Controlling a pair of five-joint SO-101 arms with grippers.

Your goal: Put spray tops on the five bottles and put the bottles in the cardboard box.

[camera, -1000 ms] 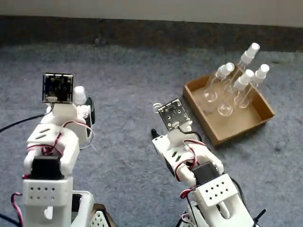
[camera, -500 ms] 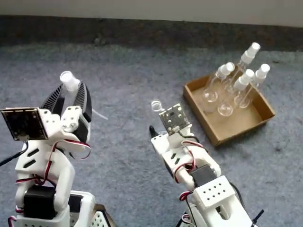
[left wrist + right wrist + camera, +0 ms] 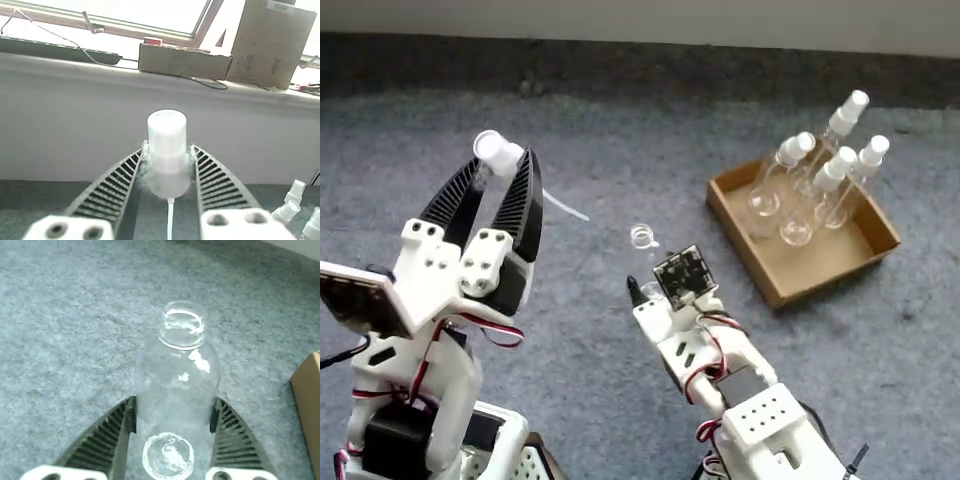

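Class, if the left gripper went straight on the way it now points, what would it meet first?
Probably the white wall; the left gripper, holding the spray top, seems to have nothing nearer ahead.

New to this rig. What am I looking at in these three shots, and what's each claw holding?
Two small white robot arms sit side by side on a grey carpeted table. The wide shot looks down from a fixed camera; the other two come from cameras on each arm's wrist, looking along its claw. The left claw grips a white spray top, thin tube trailing. The right claw grips an uncapped clear bottle. Nearby, a cardboard box holds four bottles already capped.
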